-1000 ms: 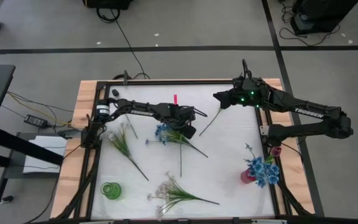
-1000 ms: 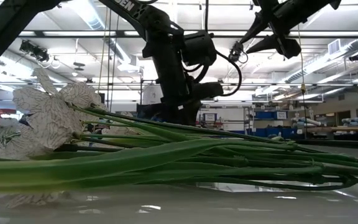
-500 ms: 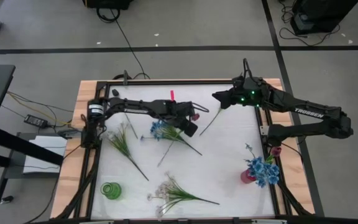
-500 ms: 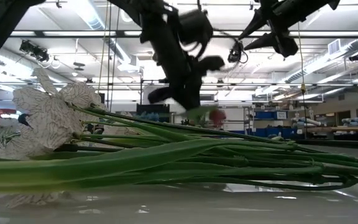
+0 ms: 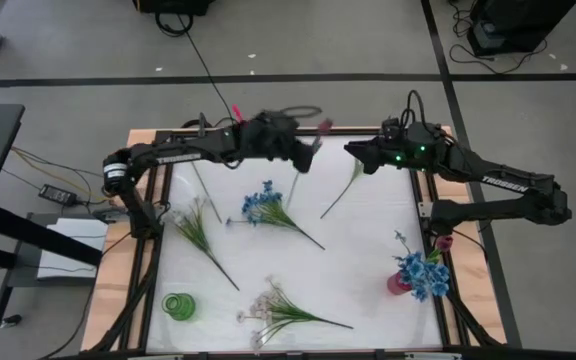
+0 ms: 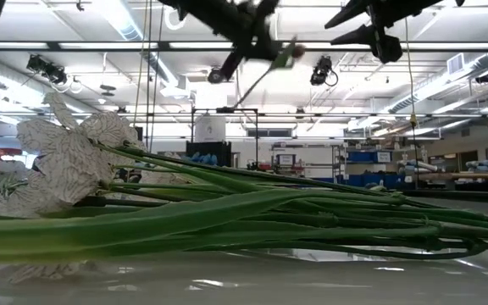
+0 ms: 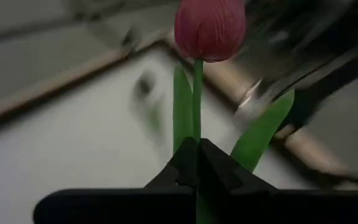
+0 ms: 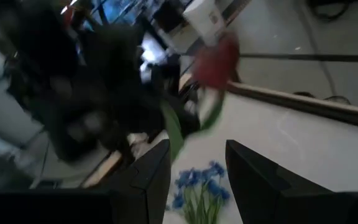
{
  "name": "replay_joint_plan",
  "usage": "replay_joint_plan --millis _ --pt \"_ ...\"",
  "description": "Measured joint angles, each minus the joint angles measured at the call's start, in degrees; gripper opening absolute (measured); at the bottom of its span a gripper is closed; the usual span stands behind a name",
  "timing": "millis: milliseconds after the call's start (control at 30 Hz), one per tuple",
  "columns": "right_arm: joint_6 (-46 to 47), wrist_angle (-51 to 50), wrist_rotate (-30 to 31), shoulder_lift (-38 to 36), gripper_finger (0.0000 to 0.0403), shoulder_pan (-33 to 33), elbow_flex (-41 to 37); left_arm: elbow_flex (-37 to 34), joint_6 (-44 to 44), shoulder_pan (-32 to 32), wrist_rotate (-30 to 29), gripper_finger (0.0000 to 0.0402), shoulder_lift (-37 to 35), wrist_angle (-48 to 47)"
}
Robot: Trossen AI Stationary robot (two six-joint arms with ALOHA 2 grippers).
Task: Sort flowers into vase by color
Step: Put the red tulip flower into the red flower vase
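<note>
left gripper (image 5: 306,152) raised at upper centre of high view, jaws pinched tight on stem of red tulip (image 7: 209,28), bloom up past fingertips. right gripper (image 5: 353,151) just right of it, upper centre-right, jaws parted about halfway, nothing between them. blue flowers (image 5: 259,203) on mat, centre. white spray (image 5: 268,308) lower centre.

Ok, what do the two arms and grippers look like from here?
Both arms are dark, jointed links. The right arm carries white lettering and green lights near its wrist. The left arm has a silvery ring at its elbow joint. The right gripper has two flat dark fingers.
</note>
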Motion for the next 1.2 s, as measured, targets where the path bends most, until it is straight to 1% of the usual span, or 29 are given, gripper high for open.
replay_joint_plan --millis 67,133,233,300,533,867,967,1100,1200 --pt "-1.2 0.3 -3.1 0.7 0.0162 0.5 0.0 0.0 1.2 0.2 3.2 0.0009 -0.8 5.3" --pt "-2.8 1.1 -5.4 1.3 0.0162 1.0 0.0 0.0 1.7 0.1 6.6 0.0009 -0.9 12.6" --pt "-4.9 4.2 -6.9 1.7 0.0162 2.4 0.0 0.0 1.6 -0.1 11.1 0.0009 -0.9 20.9" --pt "-6.3 6.8 -7.1 1.7 0.0162 3.3 0.0 0.0 1.6 -0.6 11.9 0.0009 -0.9 24.7" --pt "-9.9 16.1 -10.8 2.2 0.0162 4.9 0.0 0.0 1.6 -2.1 12.2 0.0009 -0.9 29.4" --pt "-11.2 18.7 -12.6 3.9 0.0160 5.0 0.0 0.0 1.5 -3.2 12.1 0.0009 -0.6 31.6" --pt "-12.5 19.5 -13.2 4.6 0.0153 5.2 0.0 0.0 2.4 -3.7 11.5 0.0009 -0.2 32.4" --pt "-12.1 21.4 -14.2 6.8 0.0140 5.2 0.0 -0.1 3.4 -3.9 11.2 0.0009 0.7 34.2" --pt "-11.0 22.7 -14.2 7.5 0.0119 5.2 0.0 0.0 3.1 -3.9 10.9 0.0009 1.3 34.5"
